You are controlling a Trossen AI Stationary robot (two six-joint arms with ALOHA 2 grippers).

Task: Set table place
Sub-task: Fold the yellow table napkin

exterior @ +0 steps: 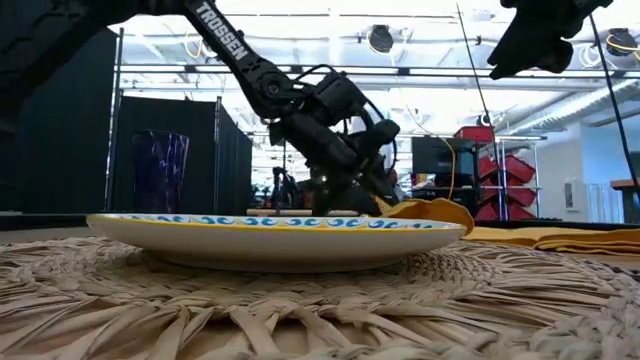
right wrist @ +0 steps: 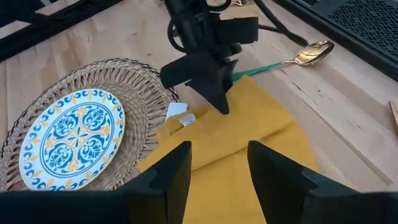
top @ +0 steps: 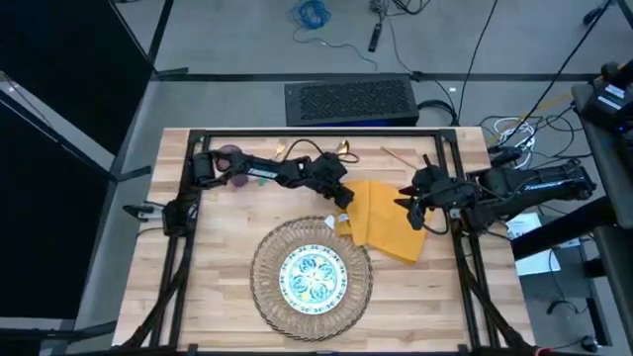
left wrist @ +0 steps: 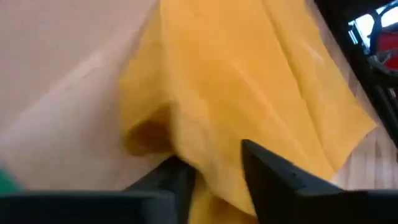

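We log the wicker mat (top: 313, 277) lying near the front middle of the plank table (top: 218, 287), with the teal-patterned plate (top: 311, 276) centred on it. The yellow napkin (top: 388, 223) lies just beside the mat on its right rear side, one corner touching the mat's rim, with a small white tag (right wrist: 179, 112) showing at that corner.

The left gripper (top: 342, 197) is down at the napkin's near-left edge. In its wrist view we see its fingers (left wrist: 273, 180) open on either side of a raised fold of the yellow cloth.

The right gripper (top: 417, 210) hovers above the napkin's right part. Its fingers (right wrist: 277, 168) stand spread apart with nothing between them.

The gold spoon (right wrist: 297, 57) with its teal handle lies on the bare planks behind the napkin. The purple cup (top: 229, 153) stands at the rear left of the table, well apart from the mat.
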